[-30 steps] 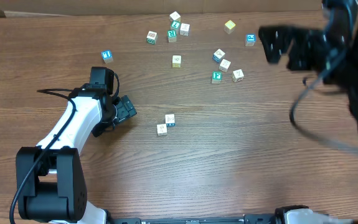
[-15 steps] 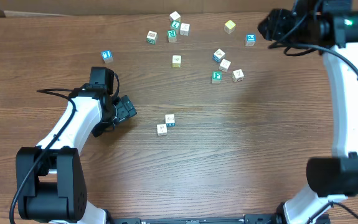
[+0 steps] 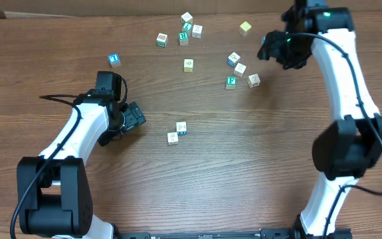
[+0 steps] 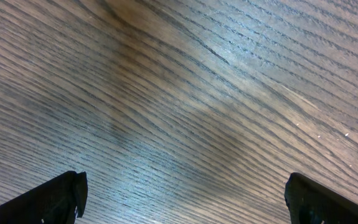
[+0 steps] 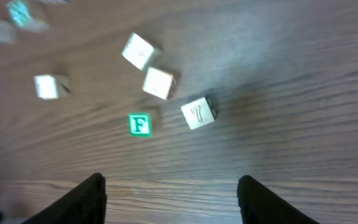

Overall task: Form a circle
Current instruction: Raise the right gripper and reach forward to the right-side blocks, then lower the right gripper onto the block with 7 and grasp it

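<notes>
Right claw (image 5: 171, 186) spread, nothing in it, four blocks (image 5: 159, 83) just ahead; farther blocks (image 5: 17, 15) blur at the corner. Left claw (image 4: 183, 186) wide apart over the table (image 4: 179, 93), tips cropped.

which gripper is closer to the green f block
Right. The right gripper hangs just beyond the green F block, toward the table's far right; the left gripper sits well off to its left, nearer the front.

Matt, grained wood table (image 3: 244, 166), cream wooden cubes (image 5: 198, 113) with smooth printed faces
</notes>
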`<state>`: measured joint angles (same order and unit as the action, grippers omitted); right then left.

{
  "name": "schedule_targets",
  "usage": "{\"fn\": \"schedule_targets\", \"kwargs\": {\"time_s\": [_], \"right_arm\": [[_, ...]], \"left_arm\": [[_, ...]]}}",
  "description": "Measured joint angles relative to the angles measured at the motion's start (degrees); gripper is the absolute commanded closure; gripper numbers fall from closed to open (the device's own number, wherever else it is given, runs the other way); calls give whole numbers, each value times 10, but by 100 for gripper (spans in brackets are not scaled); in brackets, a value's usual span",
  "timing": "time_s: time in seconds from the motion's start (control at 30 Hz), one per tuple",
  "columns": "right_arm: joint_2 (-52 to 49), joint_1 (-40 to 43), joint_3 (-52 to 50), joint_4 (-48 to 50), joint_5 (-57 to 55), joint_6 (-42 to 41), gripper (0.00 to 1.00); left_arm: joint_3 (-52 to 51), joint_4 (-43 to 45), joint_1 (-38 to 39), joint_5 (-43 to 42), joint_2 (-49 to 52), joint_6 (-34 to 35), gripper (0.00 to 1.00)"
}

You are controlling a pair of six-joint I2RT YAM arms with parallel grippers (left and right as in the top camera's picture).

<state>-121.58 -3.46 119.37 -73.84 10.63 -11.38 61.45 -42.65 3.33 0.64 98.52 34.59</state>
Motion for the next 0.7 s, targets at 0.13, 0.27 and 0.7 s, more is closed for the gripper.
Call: {"fn": "schedule_targets", "kwargs": {"time_s": [0.13,0.27,0.7], "right_arm": [[-37,-12,0,-3,-14,14,27],[-63,-22,0,-3,-48,22,27],[-134,-23,0,32,-85,36,30]], "left_arm": [[0,0,0,0,0,0,0],[0,0,0,0,0,0,0],[0,0,0,0,0,0,0]]}}
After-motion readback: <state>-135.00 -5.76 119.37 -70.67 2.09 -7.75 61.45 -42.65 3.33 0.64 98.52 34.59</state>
